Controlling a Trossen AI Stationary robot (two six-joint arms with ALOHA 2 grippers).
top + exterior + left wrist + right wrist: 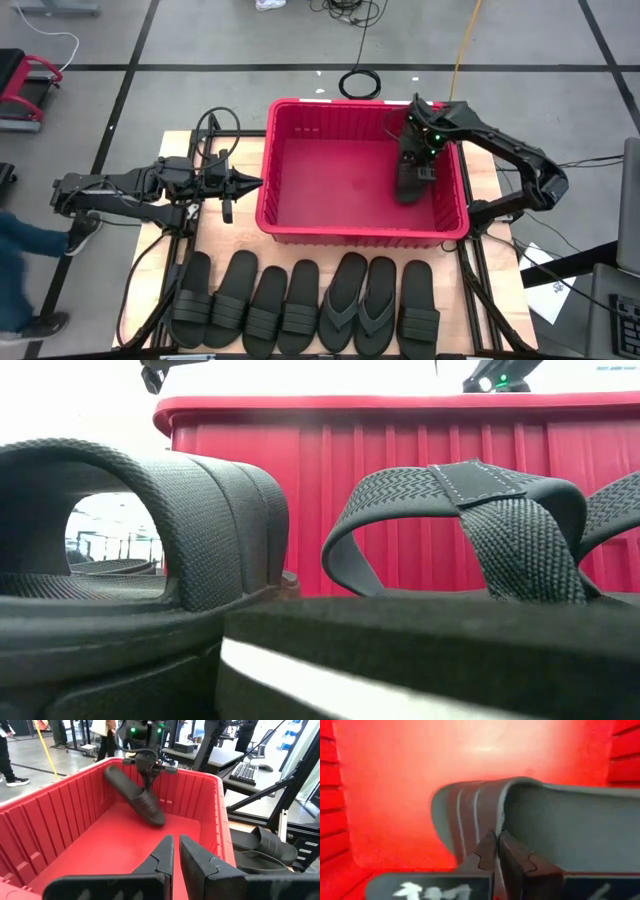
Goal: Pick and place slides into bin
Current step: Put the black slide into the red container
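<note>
One black slide (408,185) is tilted inside the red bin (350,232), toward its right wall. My right gripper (422,148) stands over it and is shut on its ribbed strap (142,800). Several more black slides (300,305) lie side by side, soles down, along the table's near edge. Two of them are thong flip-flops (362,305). My left gripper (255,182) is shut and waits level just outside the bin's left wall, holding nothing. My right gripper pinches the edge of the slide's wide ribbed strap (490,817) between its two fingers. The fingers come steeply from above. The slide hangs tilted below them, its far end raised. Whether its lower end (156,817) touches the bin floor, I cannot tell.
The bin's floor (100,845) is bare to the left of the held slide. A coiled cable (360,82) lies on the floor beyond the table's far edge. People walk in the room behind (10,750). Bare wood (185,235) shows left of the bin.
</note>
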